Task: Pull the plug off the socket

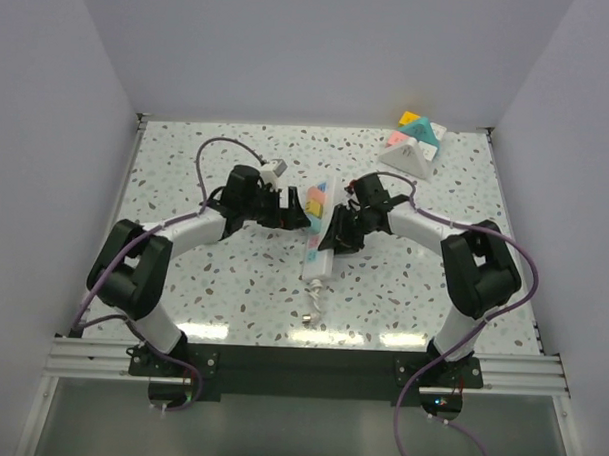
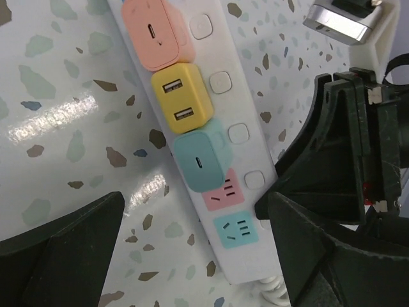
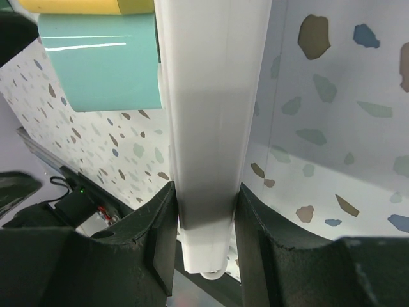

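So the right gripper (image 3: 206, 224) is pinching the near end of the white power strip (image 3: 211, 96), bottom centre of its wrist view, and that's the only anchor. If that pinch slips, I reckon the whole strip lifts along with the plug. The left gripper (image 2: 192, 204) hangs spread wide across the strip, holding nothing, just below the teal plug (image 2: 199, 161) at mid-frame. The yellow plug (image 2: 182, 96) touches it higher up, with the pink plug (image 2: 156, 32) at the top, so a sloppy close could nip two, or a tilted pull could jam the pins.
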